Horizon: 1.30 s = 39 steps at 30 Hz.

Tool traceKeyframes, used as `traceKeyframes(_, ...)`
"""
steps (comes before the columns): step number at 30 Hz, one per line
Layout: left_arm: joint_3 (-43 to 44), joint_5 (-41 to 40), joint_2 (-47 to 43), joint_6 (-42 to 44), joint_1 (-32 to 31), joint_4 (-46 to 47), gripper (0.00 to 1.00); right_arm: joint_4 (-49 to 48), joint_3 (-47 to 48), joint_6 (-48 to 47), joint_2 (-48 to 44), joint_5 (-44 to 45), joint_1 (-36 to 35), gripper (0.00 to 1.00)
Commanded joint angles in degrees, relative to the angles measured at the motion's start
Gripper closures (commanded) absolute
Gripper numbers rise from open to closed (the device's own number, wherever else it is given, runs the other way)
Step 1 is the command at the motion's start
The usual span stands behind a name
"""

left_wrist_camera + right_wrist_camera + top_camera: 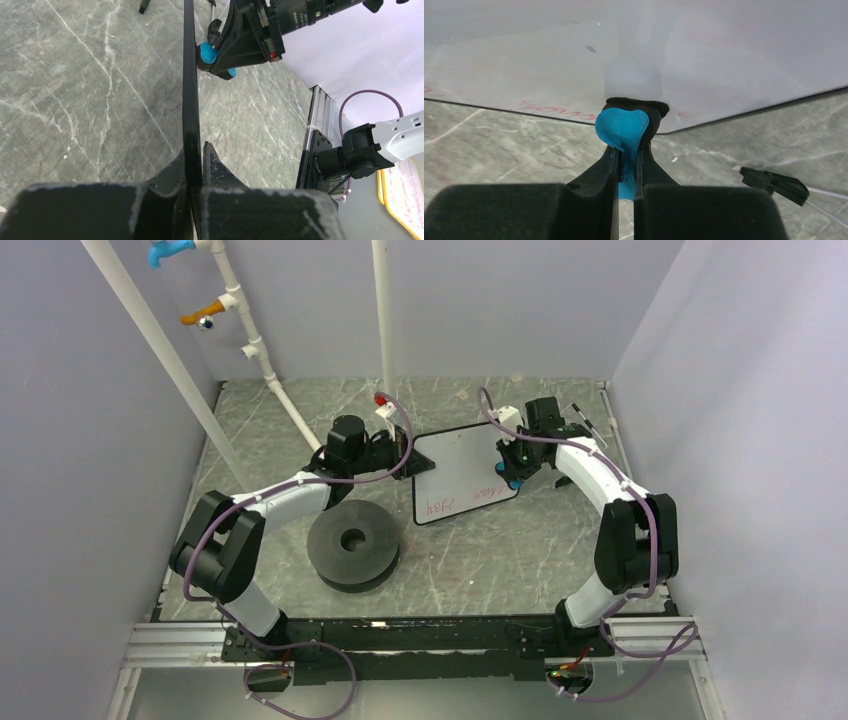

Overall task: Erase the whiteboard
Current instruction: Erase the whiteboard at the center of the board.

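The whiteboard (455, 470) is a white board with a black edge, and red handwriting runs along its near side. My left gripper (407, 462) is shut on its left edge. The left wrist view shows the board edge-on (189, 75), pinched between the fingers (212, 162). My right gripper (513, 472) is shut on a blue-and-black eraser (624, 127), whose black pad presses against the board's white face (634, 45) near its right side. Faint red marks (541, 110) lie by the board's edge left of the eraser. The left wrist view also catches the eraser (206, 52).
A black disc with a centre hole (353, 545) sits in front of the left arm. White pipes (268, 368) slant at the back left. A black marker (588, 420) lies at the back right, seen also as a marker end (776, 183). A metal rail (420, 635) spans the near edge.
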<state>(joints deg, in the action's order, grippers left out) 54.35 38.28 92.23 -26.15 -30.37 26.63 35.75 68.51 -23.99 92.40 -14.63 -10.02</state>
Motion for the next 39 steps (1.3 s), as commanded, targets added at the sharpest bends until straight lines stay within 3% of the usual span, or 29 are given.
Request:
traceKeyframes(1,3.2,10.3,-1.9,-0.7,-2.1,4.8,1.00,-4.9,1.4,0.9,-3.0,-4.1,-2.1,1.00)
traceKeyframes(9,2.9,10.2,-2.6,-0.6,-2.0,4.7,1.00,-6.9,5.1,4.1,0.3,6.3,4.2,1.00)
traceKeyframes(14,3.0,10.3,-2.4,-0.7,-2.0,5.1,1.00,-5.5,3.6,2.9,0.4,1.3,3.9,1.00)
traceKeyframes(19,3.2,10.3,-2.1,-0.8,-2.1,5.1,1.00,-2.1,1.1,0.1,-0.8,-5.5,-1.1,1.00)
traceKeyframes(23,3.2,10.3,-2.3,-0.7,-2.0,4.9,1.00,-1.9,0.7,-0.8,-0.9,-3.1,-2.2,1.00)
traceKeyframes(30,2.9,10.3,-2.9,-0.2,-2.0,4.4,1.00,-3.4,2.4,-3.6,-0.2,4.0,3.1,1.00)
traceKeyframes(39,2.9,10.7,-3.0,-0.3,-2.0,4.7,1.00,-0.3,-4.1,-7.4,-1.0,-3.1,1.6,1.00)
